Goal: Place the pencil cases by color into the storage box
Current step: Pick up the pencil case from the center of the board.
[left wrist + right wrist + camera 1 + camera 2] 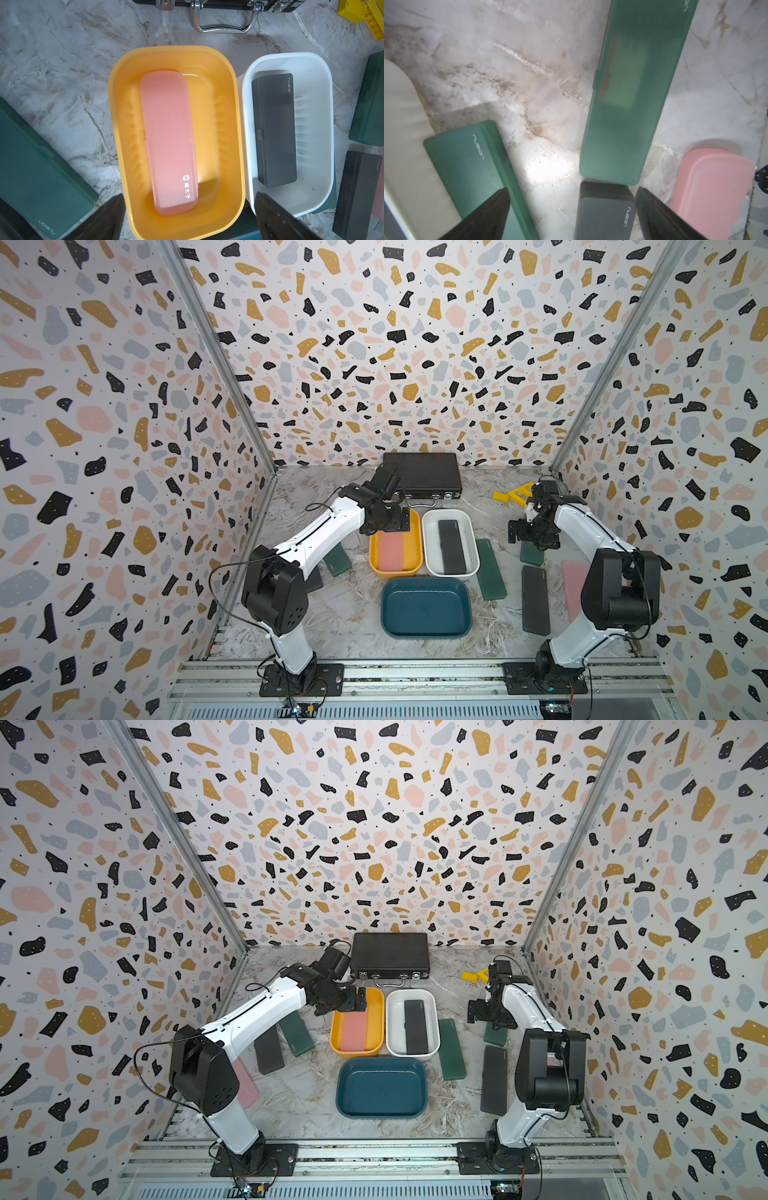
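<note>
Two arms (320,531) are bent forward over the table (353,614), the left gripper (397,521) held wide and empty above the far end of the yellow tub (395,572), the right gripper (517,533) likewise spread wide near a green case (532,558) at the right. Nine pencil cases (536,599) are counted, three each in pink, black and green, with three tubs: one pink case (390,551) is laid in the yellow tub, one black case (452,546) in the white tub (431,539), and the blue tub (424,608) is set just in front of them
</note>
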Available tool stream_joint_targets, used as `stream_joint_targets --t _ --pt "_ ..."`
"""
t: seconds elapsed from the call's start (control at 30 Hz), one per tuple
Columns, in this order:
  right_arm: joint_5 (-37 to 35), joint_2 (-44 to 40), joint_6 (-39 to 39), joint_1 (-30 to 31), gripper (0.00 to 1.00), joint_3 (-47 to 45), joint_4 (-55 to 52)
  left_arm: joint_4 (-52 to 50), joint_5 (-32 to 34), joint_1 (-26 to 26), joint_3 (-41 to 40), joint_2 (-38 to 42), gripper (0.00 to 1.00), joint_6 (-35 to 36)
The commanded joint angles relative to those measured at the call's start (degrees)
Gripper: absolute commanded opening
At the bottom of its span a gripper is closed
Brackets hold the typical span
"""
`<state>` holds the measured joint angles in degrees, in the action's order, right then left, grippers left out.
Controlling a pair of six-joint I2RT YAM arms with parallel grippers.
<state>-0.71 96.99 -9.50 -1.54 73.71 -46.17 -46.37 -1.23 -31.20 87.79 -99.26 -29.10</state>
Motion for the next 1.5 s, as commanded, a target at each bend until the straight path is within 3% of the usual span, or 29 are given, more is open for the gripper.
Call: stream_joint_targets --t 0.0,0.3,0.7,1.07,1.47 --pt "-2.6 1.1 0.8 -0.9 0.99 3.4 0.7 2.6 -0.7 -0.1 -2.0 1.7 1.00 0.9" --pt "-5.6 6.0 1.8 -5.1 0.99 5.7 1.5 5.5 -2.9 -0.1 -4.9 3.2 1.00 0.4" --pt "0.0 12.0 1.2 -6.7 0.99 8.2 5.1 5.7 -0.8 -0.1 -5.4 2.1 1.00 1.2" --pt "-0.9 17.4 1.0 -7.3 0.99 10.8 5.7 5.9 -0.6 -0.1 -3.8 -0.2 1.00 0.6" --pt "-0.2 18.6 0.4 -7.7 0.90 11.0 6.7 5.7 -0.4 -0.1 -3.6 -1.0 1.00 0.4"
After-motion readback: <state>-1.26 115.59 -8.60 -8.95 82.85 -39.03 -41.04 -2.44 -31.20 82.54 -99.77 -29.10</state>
